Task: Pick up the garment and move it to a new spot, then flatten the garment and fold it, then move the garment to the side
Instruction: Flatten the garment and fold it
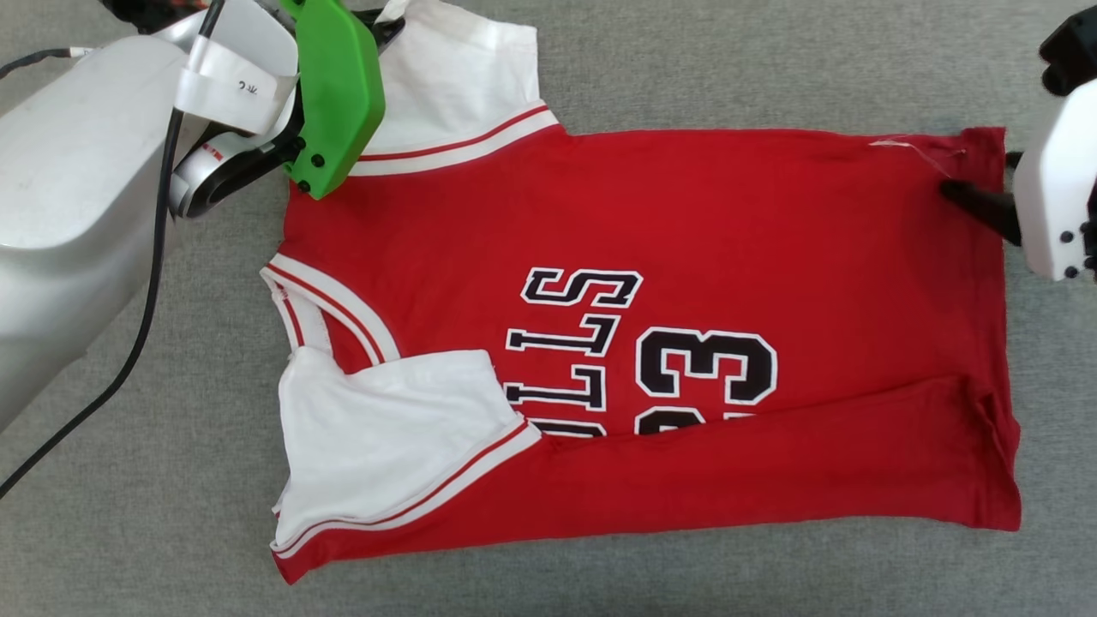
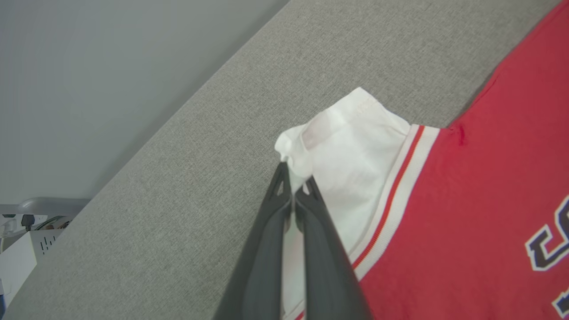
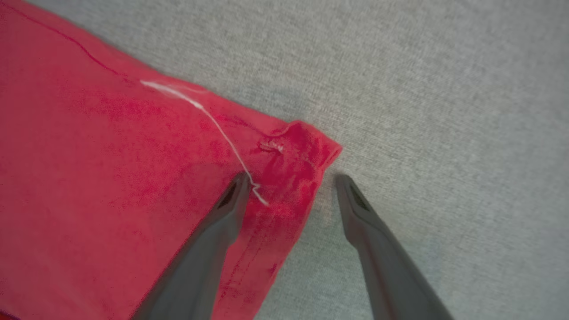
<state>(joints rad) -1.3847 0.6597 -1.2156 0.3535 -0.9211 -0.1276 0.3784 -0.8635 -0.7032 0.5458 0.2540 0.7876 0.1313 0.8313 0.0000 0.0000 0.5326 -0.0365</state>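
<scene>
The red garment (image 1: 728, 231) lies flat on the grey cloth surface, collar to the left and hem to the right. Its near long side is folded up over part of the black lettering, with a white sleeve (image 1: 386, 428) on top. In the left wrist view my left gripper (image 2: 292, 171) is shut on the edge of the far white sleeve (image 2: 351, 151); in the head view its dark fingertips show past the green housing (image 1: 338, 86). My right gripper (image 3: 292, 180) is open and straddles the far hem corner, one finger (image 1: 977, 201) on the red cloth, the other on the bare surface.
A loose white thread (image 3: 209, 120) trails from the hem corner. A black cable (image 1: 146, 300) hangs along my left arm. The left wrist view shows the surface's far edge, a grey wall beyond it, and a white box (image 2: 22, 249) at lower left.
</scene>
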